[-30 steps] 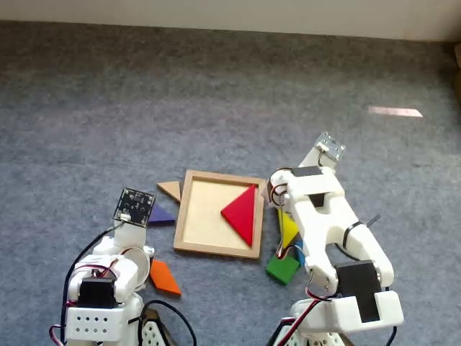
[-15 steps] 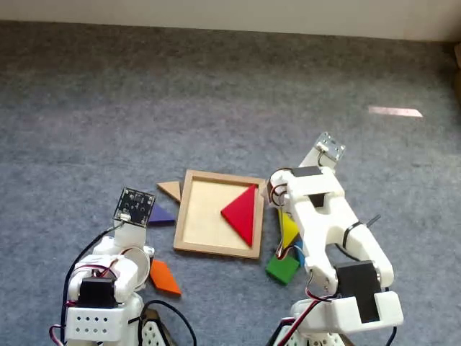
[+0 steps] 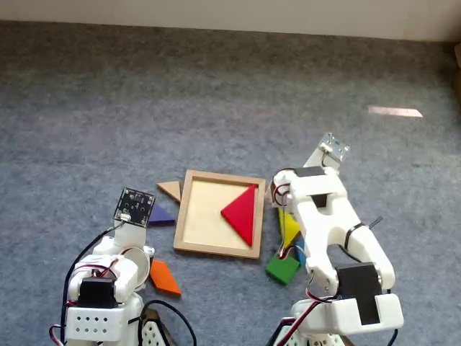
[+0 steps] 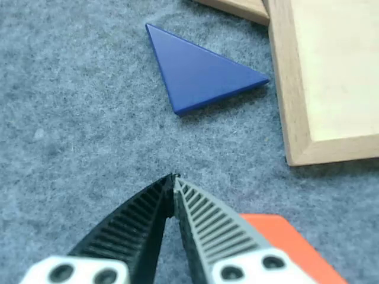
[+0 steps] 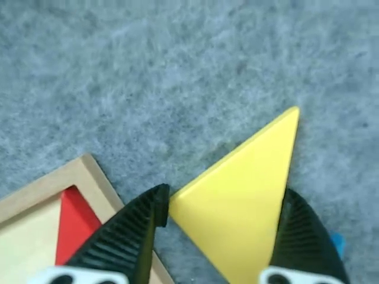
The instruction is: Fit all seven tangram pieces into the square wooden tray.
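Right jaws spread around the yellow triangle (image 5: 243,195), perhaps touching it; left jaws closed, empty, near the blue triangle (image 4: 198,74).

Soft, even light falls over the grey table covering (image 3: 216,94), with no hard glare on the wooden tray (image 3: 189,216). A pale bright streak (image 3: 395,111) lies toward the far right edge. Shadows are faint and short: thin dark lines hug the tray's near edge and the blue triangle (image 4: 198,74).

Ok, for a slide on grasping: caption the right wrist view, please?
Right gripper straddling the yellow triangle, beside a corner of the wooden tray holding the red triangle.
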`<state>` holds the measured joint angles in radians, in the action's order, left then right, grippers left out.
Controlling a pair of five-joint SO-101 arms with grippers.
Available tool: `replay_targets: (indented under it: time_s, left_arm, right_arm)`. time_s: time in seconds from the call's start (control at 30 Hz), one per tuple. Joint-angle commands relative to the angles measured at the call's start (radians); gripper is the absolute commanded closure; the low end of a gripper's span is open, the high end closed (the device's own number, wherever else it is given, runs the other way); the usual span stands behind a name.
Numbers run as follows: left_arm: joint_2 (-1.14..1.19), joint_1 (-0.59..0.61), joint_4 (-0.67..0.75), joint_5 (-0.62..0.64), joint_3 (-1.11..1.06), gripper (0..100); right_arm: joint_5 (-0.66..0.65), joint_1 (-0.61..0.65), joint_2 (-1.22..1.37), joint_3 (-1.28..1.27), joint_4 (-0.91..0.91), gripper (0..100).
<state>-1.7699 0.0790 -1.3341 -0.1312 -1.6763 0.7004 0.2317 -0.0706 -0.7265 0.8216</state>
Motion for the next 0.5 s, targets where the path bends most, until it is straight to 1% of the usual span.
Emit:
replay_targets:
  time_s: [0.0, 0.13, 0.37, 0.47]
  left_arm:
    - [-0.045, 0.013, -0.012, -0.003, -0.021, 99]
    - [-0.045, 0.013, -0.012, -0.003, -0.021, 99]
    - [-0.045, 0.013, -0.012, -0.003, -0.021, 99]
    - [-0.045, 0.013, -0.012, -0.003, -0.021, 99]
  right_arm:
    - [-0.066, 0.018, -0.016, 0.015, -0.004, 82.3]
    - [-0.121, 0.018, -0.018, 0.015, -0.004, 82.3]
    - [-0.264, 0.018, -0.024, 0.028, -0.004, 82.4]
    - [-0.316, 0.018, -0.082, 0.053, -0.004, 82.4]
